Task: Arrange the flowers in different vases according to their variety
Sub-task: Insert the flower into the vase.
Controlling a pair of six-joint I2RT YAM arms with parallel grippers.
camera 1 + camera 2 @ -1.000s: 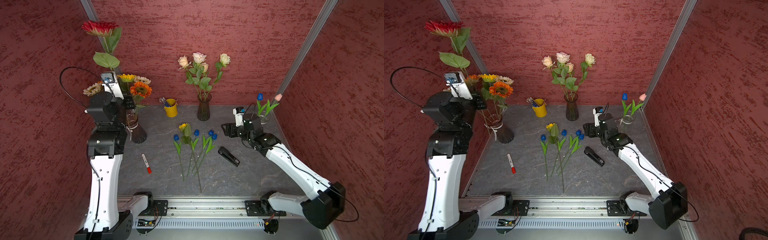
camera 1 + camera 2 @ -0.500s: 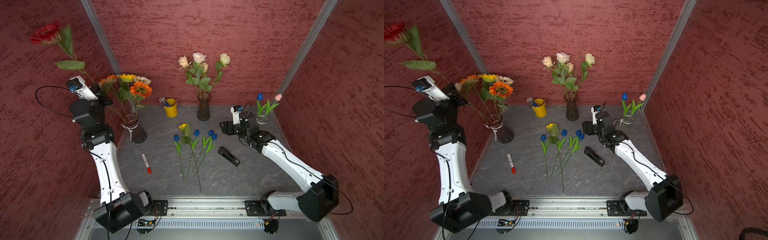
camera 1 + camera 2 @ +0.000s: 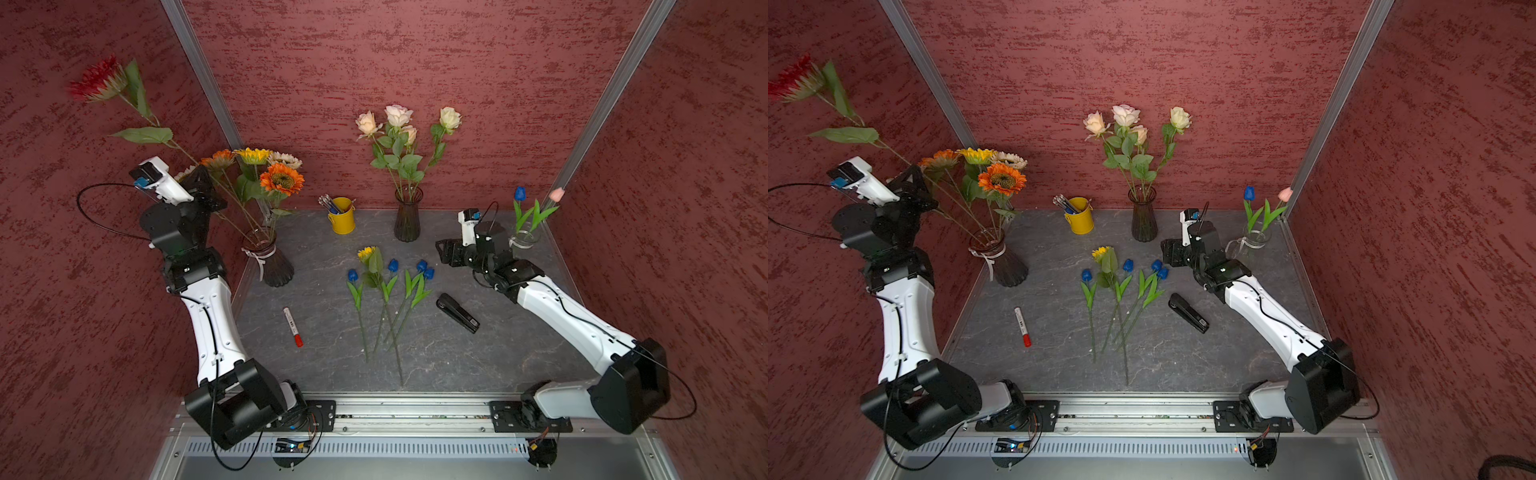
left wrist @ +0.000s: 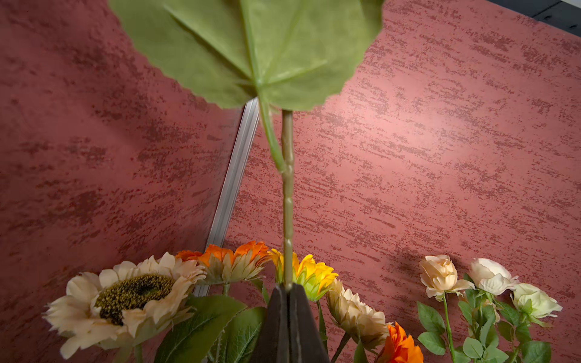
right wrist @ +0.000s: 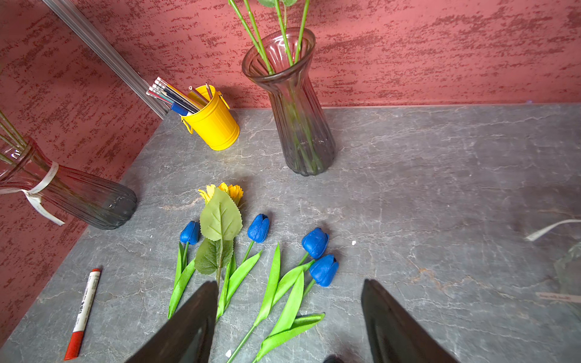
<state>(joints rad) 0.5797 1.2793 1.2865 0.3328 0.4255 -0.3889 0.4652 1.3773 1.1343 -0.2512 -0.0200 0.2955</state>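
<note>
OK, my L gripper (image 4: 287, 290) pinches the red flower (image 3: 97, 83) stem tight, up at 10 o'clock from the sunflower vase (image 3: 270, 266). R gripper (image 5: 289, 283) hangs w/ jaws wide, empty, blue tulips (image 3: 392, 266) at its 8 o'clock.

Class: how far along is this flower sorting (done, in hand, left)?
Done: cream and pink roses in the plain dark ribbed glass vase; two tulips in the small clear vase. In hand: left end effector shut on the red sunflower's stem. Left: four blue tulips and a yellow sunflower lying on the grey table.
</note>
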